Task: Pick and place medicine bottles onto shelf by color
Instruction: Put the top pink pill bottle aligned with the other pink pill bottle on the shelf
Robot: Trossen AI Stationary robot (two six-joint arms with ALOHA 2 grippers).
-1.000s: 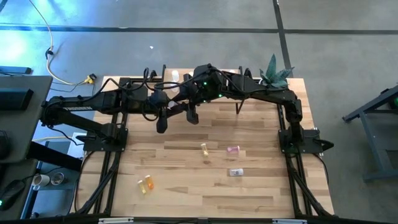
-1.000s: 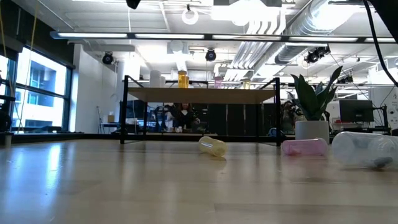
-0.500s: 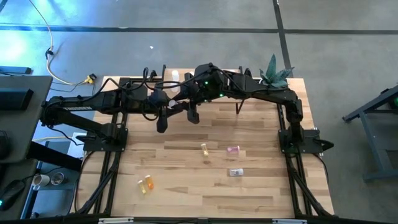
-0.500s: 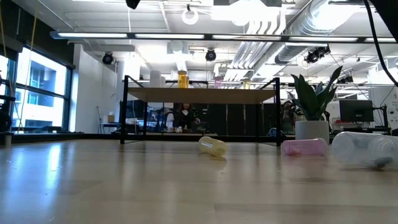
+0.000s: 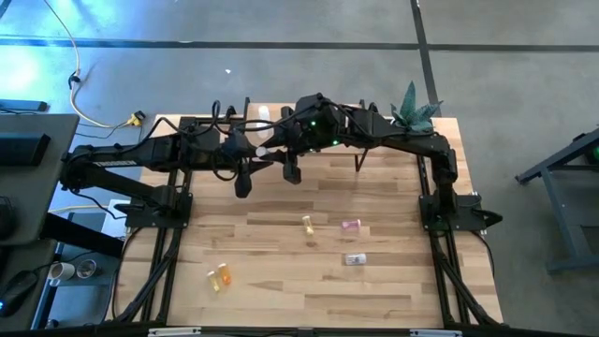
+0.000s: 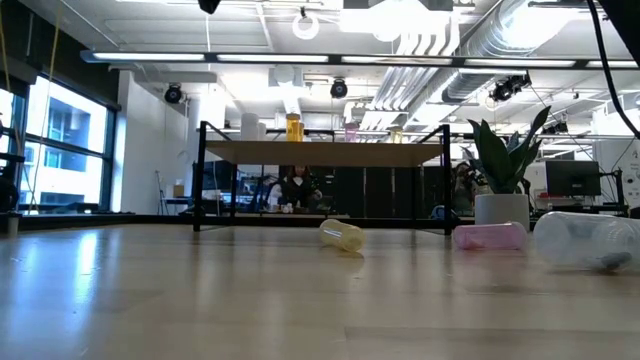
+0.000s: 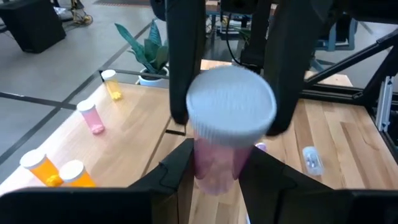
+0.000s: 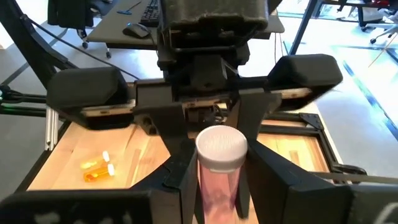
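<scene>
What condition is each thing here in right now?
held pink bottle: upright, capped, gripped from both sides.
left gripper: shut on it.
right gripper: shut on it.
yellow bottle: lying on its side.
loose pink bottle: lying.
clear bottle: lying.
orange bottle: lying.
shelf: bottles standing on top.

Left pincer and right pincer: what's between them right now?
A pink bottle with a white cap, held by the left pincer and the right pincer; both wrist views show it.
</scene>
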